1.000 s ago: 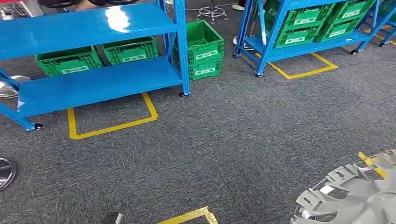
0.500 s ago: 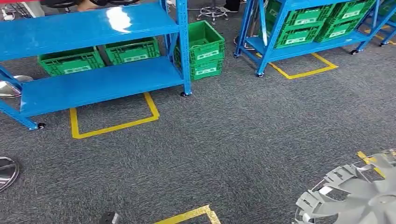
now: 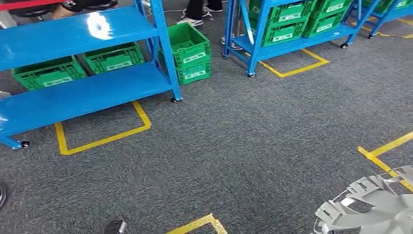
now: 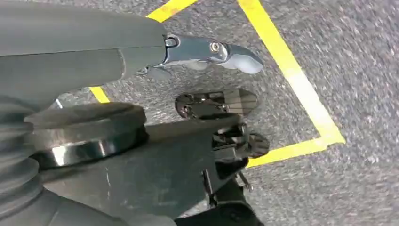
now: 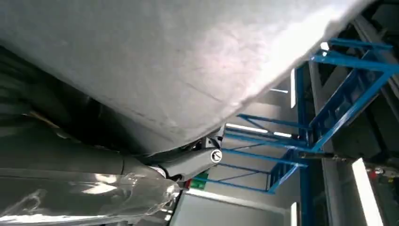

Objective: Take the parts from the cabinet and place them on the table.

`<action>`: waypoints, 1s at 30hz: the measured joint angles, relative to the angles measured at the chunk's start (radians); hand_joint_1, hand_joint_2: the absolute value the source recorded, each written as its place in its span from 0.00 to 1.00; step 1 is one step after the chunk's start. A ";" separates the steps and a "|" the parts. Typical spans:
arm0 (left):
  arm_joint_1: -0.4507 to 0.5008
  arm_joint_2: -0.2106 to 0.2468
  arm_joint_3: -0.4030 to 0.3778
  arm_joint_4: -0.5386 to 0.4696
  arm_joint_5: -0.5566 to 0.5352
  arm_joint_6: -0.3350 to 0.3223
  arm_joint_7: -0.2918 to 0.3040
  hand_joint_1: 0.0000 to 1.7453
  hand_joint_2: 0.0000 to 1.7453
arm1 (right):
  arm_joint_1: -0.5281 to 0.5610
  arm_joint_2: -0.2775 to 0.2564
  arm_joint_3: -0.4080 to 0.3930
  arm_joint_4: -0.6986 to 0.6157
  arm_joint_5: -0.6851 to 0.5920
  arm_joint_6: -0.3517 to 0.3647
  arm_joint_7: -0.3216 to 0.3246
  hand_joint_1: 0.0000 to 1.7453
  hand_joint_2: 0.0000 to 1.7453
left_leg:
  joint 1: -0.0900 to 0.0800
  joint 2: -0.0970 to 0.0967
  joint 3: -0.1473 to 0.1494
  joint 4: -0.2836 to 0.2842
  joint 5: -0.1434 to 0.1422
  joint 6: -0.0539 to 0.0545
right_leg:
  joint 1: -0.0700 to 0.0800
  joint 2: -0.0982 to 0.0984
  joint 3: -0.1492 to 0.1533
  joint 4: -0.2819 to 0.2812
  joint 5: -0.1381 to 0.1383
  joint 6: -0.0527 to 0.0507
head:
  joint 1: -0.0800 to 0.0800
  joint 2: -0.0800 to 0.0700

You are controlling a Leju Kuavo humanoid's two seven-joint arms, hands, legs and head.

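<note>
Head view. A blue shelving rack point(image 3: 87, 83) occupied the upper left of the frame, its shelves bare where visible, with two green crates point(image 3: 78, 66) on the floor behind the lower shelf. A further stack of green crates point(image 3: 191, 51) stood just beside the rack's right post. A second blue rack point(image 3: 292, 29) loaded with green crates lay at the upper right. Yellow floor tape point(image 3: 102, 139) marked squares on the grey carpet point(image 3: 234, 146) beneath both racks and at the bottom centre and right edge. A person's shoes point(image 3: 192, 19) appeared at the top centre. The silver metal part point(image 3: 375, 209) (a round, notched, slotted disc) sat at the lower right corner, cut off by the frame edge.

Left wrist view. The left hand point(image 4: 207, 89) hung over the carpet near a corner of yellow tape; a pale-tipped thumb point(image 4: 235, 56) extended at the upper centre and dark fingers point(image 4: 221, 101) lay apart from it, with nothing between them.

Right wrist view. The pale underside of the metal part point(image 5: 179, 61) covered the upper portion of the frame and lay against the right hand point(image 5: 193, 162), of which a grey finger segment showed at the centre (whether the fingers were closed on the part could not be told from here). Blue rack framing point(image 5: 329, 94) stood at the right.
</note>
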 joint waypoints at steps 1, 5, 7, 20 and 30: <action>0.002 -0.001 0.000 0.000 0.000 0.000 0.000 0.00 1.00 | -0.002 0.002 0.000 -0.001 0.001 0.002 0.000 1.00 1.00 | 0.007 -0.033 -0.026 0.058 -0.041 -0.008 | -0.004 0.011 -0.003 -0.001 0.002 -0.003 | 0.002 0.000; 0.008 0.001 0.003 0.000 0.003 0.000 0.000 0.00 1.00 | 0.000 0.011 -0.006 -0.002 0.001 0.014 -0.005 1.00 1.00 | 0.035 -0.048 -0.126 0.270 -0.114 -0.031 | -0.019 0.069 -0.013 -0.001 0.010 0.004 | 0.001 0.000; 0.008 0.002 0.004 0.000 0.003 0.000 0.000 0.00 1.00 | 0.000 0.019 -0.011 -0.002 0.002 0.022 -0.007 1.00 1.00 | 0.047 -0.053 -0.078 0.164 -0.034 -0.040 | -0.029 0.100 -0.016 -0.001 0.014 0.013 | 0.002 0.000; 0.016 0.006 0.016 0.000 0.024 -0.002 0.000 0.00 1.00 | -0.015 0.058 0.010 -0.002 0.068 -0.002 -0.018 1.00 1.00 | 0.041 -0.020 0.014 -0.043 0.040 0.008 | -0.021 0.017 -0.160 0.285 -0.113 0.061 | 0.037 0.000; 0.007 0.002 0.024 0.000 0.021 -0.001 0.000 0.00 1.00 | 0.018 0.079 0.014 -0.027 0.063 -0.011 -0.027 1.00 1.00 | 0.023 0.050 0.028 -0.035 0.013 -0.019 | -0.004 -0.003 0.023 -0.017 -0.005 0.002 | 0.035 0.000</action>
